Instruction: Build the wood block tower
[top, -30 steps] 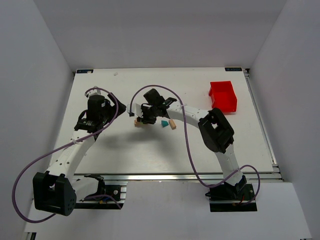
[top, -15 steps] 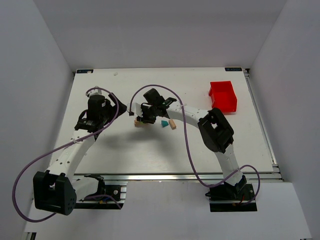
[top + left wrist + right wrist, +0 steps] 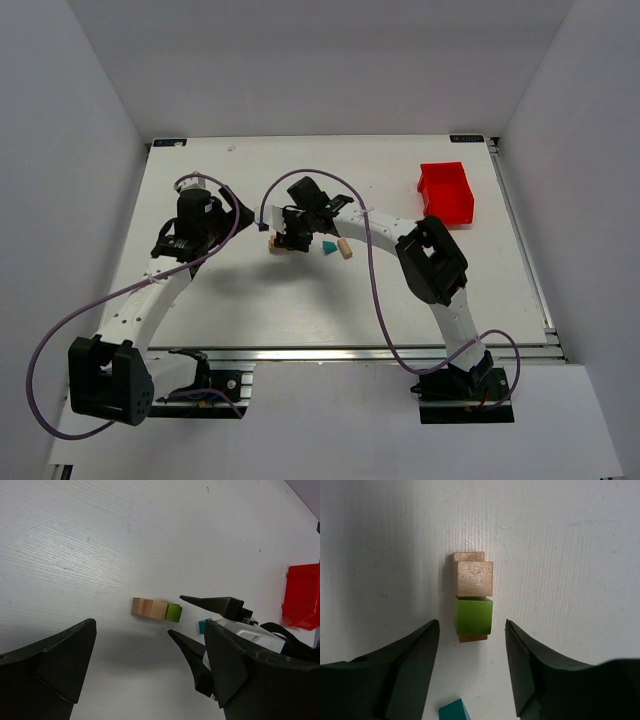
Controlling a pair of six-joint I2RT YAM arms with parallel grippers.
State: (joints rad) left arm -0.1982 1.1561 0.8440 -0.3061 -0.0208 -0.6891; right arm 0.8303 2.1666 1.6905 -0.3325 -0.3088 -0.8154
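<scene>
**Right jaws open at the tower's green end**

Near the middle of the table (image 3: 250, 300), a little toward the far edge, I see the tower (image 3: 277, 245) as a short cluster of small blocks touching one another. In my right wrist view a tan cube (image 3: 474, 578) butts against the green block (image 3: 473, 615). A sliver of more tan wood shows past each of them, and I cannot tell from here how many layers that makes. My left wrist view shows the same cluster as a row, tan wood first and green at the end.

The right gripper (image 3: 287, 237) sits at the green end with its jaws apart. It has 1 finger on either side of the green block, with bare table showing in both gaps. The left gripper (image 3: 238, 210) hangs on the left-edge side of the tower, apart from it, with its jaws wide and nothing between them.

Just right of the tower lie the teal block (image 3: 328, 247) and 1 loose tan block (image 3: 345, 248), side by side on the table. The red bin (image 3: 446, 192) stands near the far right corner.
</scene>
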